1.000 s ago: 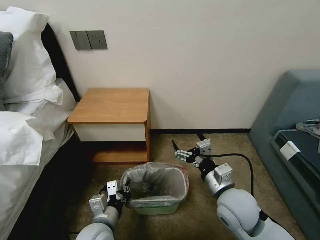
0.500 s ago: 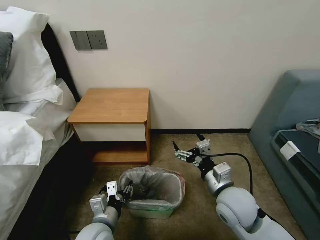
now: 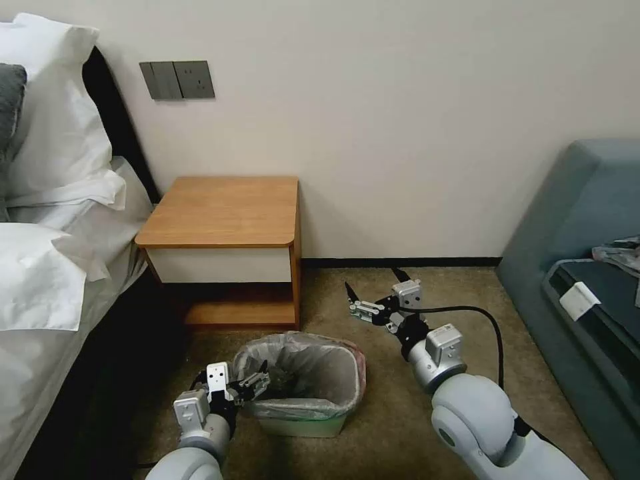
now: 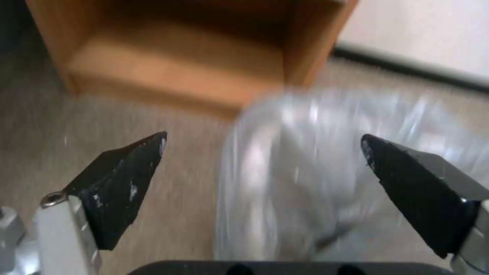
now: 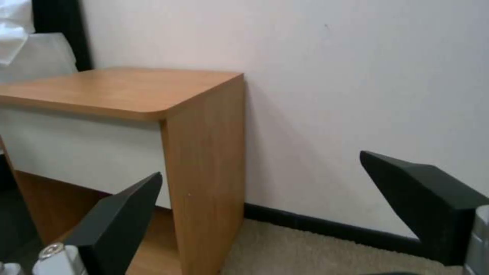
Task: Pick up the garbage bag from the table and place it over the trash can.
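Beige carpet; crinkly, seemingly bin-lining garbage bag.

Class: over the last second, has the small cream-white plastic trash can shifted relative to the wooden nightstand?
Yes. The trash can slid toward the robot's left, beside the left gripper, a little away from the nightstand.

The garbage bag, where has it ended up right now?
In the head view the garbage bag lines the trash can on the carpet, just in front of the table, with the open left pincer at its left rim.

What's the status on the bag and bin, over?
Left gripper open at the trash can's left rim. Right gripper open, idle above the carpet. Garbage bag lines the trash can, folded over the rim. Table bare; nothing in the way.
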`<state>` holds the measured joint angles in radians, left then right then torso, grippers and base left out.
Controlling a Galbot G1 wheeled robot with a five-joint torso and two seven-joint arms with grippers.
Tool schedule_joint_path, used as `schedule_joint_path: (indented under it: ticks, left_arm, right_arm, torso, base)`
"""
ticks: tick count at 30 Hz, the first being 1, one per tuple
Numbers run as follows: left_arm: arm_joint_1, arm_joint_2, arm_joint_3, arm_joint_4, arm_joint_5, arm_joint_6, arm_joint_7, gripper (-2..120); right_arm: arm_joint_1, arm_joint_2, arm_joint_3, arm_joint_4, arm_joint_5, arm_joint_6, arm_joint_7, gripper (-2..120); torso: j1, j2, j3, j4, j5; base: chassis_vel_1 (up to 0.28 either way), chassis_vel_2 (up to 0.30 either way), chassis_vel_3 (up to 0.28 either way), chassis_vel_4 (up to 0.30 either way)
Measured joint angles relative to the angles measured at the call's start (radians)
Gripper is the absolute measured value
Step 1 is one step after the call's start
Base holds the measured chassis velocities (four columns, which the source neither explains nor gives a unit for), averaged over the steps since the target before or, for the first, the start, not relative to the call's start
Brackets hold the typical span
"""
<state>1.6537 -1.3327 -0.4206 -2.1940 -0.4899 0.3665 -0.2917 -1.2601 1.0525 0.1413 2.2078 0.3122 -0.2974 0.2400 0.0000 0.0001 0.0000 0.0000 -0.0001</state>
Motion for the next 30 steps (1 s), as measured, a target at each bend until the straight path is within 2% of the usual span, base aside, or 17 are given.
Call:
schedule_joint_path:
  ticks: [2,3,5,6,10,11,14,17,21,25,27,30]
  left_arm:
    - [0.016,-0.003,-0.021,0.001,0.013,-0.124,0.022,100]
    - [0.016,-0.003,-0.021,0.001,0.013,-0.124,0.022,100]
    - [0.043,-0.01,-0.056,0.001,0.059,-0.238,0.038,100]
    - [0.043,-0.01,-0.056,0.001,0.059,-0.238,0.038,100]
    - [0.099,-0.029,-0.086,-0.011,0.19,-0.445,0.09,100]
    - [0.099,-0.029,-0.086,-0.011,0.19,-0.445,0.09,100]
    - [0.141,-0.065,-0.101,-0.025,0.314,-0.572,0.162,100]
    - [0.166,-0.084,-0.133,-0.037,0.35,-0.607,0.198,100]
    - [0.188,-0.106,-0.188,-0.054,0.357,-0.612,0.215,100]
    - [0.196,-0.121,-0.197,-0.057,0.356,-0.612,0.219,100]
    - [0.249,-0.165,-0.194,-0.08,0.345,-0.635,0.224,100]
    - [0.306,-0.185,-0.19,-0.105,0.347,-0.661,0.233,100]
  right_arm:
    - [-0.041,0.005,0.029,-0.005,-0.005,0.032,-0.011,100]
    - [-0.041,0.005,0.029,-0.005,-0.005,0.032,-0.011,100]
    - [-0.11,0.018,0.068,-0.022,-0.033,0.086,-0.02,100]
    - [-0.11,0.018,0.068,-0.022,-0.033,0.086,-0.02,100]
    - [-0.258,0.081,0.144,-0.04,-0.119,0.229,-0.037,100]
    - [-0.258,0.081,0.144,-0.04,-0.119,0.229,-0.037,100]
    - [-0.384,0.144,0.21,-0.061,-0.225,0.365,-0.036,100]
    - [-0.448,0.186,0.266,-0.071,-0.272,0.418,-0.038,100]
    - [-0.511,0.245,0.332,-0.075,-0.304,0.462,-0.047,100]
    - [-0.527,0.26,0.349,-0.076,-0.317,0.476,-0.049,100]
    - [-0.59,0.283,0.395,-0.071,-0.347,0.52,-0.028,100]
    - [-0.637,0.294,0.421,-0.045,-0.345,0.544,-0.035,100]
  torso:
    - [0.0,0.0,0.0,0.0,-0.0002]
    - [0.0,0.0,0.0,0.0,-0.0002]
    - [0.0,0.0,0.0,0.0,0.0003]
    - [0.0,0.0,0.0,0.0,0.0003]
    - [0.0,0.0,0.0,-0.0002,0.0002]
    - [0.0,0.0,0.0,-0.0002,0.0002]
    - [0.0,0.0,0.0,-0.0002,0.0001]
    - [0.0,0.0,0.0,-0.0003,-0.0001]
    - [0.0,0.0,0.0,-0.0003,0.0]
    - [0.0,0.0,0.0,0.0,0.0001]
    - [0.0,0.0,0.0,0.0,0.0002]
    - [0.0,0.0,0.0,-0.0001,0.0]
  base:
    - [0.0,0.0,0.0,0.0]
    - [0.0,0.0,0.0,0.0]
    - [0.0,0.0,0.0,0.0]
    - [0.0,0.0,0.0,0.0]
    - [0.0,0.0,0.0,0.0]
    - [0.0,0.0,0.0,0.0]
    - [0.0,0.0,0.0,0.0]
    - [0.0,0.0,0.0,0.0]
    - [0.0,0.0,0.0,0.0]
    - [0.0,0.0,0.0,0.0]
    - [0.0,0.0,0.0,0.0]
    - [0.0,0.0,0.0,0.0]
